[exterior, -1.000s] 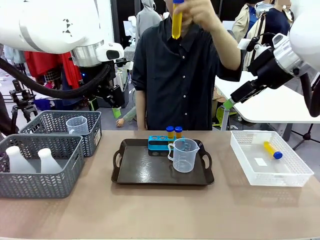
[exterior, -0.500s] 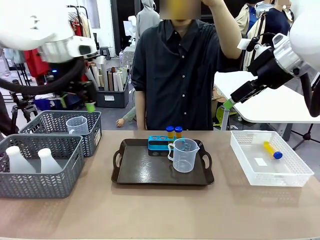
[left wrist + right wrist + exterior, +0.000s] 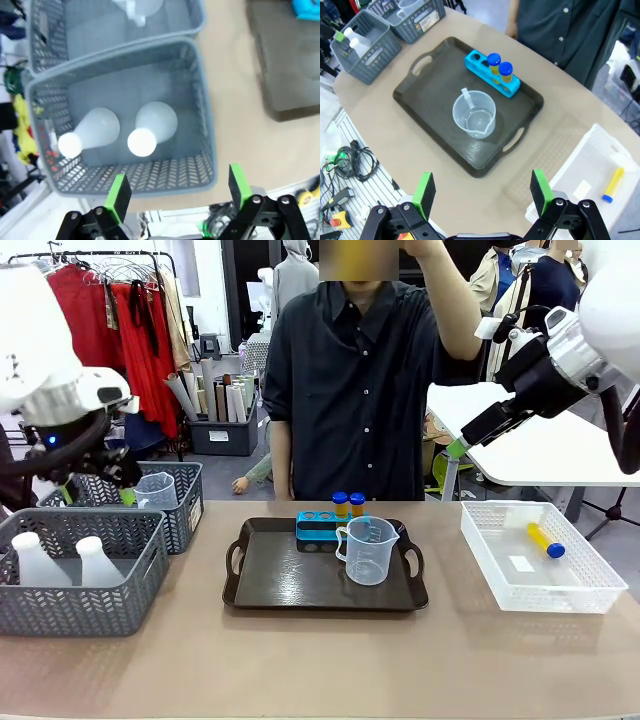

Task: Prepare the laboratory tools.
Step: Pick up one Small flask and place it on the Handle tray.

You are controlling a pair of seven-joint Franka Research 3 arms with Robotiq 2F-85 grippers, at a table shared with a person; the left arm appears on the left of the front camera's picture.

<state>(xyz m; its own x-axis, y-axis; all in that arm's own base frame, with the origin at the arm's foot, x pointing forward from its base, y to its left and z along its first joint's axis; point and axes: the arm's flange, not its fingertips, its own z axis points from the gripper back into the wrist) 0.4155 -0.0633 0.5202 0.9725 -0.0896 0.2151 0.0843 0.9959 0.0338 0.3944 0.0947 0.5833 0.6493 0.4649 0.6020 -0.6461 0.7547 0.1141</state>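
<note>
Hovering over grey basket [image 3: 150,175], L pincer [image 3: 178,187] spread apart, 2 white flasks [image 3: 152,127] inside, ahead of pads, untouched.

rack [image 3: 312,528] blue | tube caps [image 3: 340,497] blue | tray [image 3: 290,582] dark brown | basket [image 3: 85,605] grey mesh

White arms [image 3: 35,335] — black, green-padded fingers [image 3: 426,190]

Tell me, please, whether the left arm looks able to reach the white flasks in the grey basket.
Probably yes: the left gripper hangs open above the grey basket, whose top is uncovered, with nothing over the upright white flasks.
</note>
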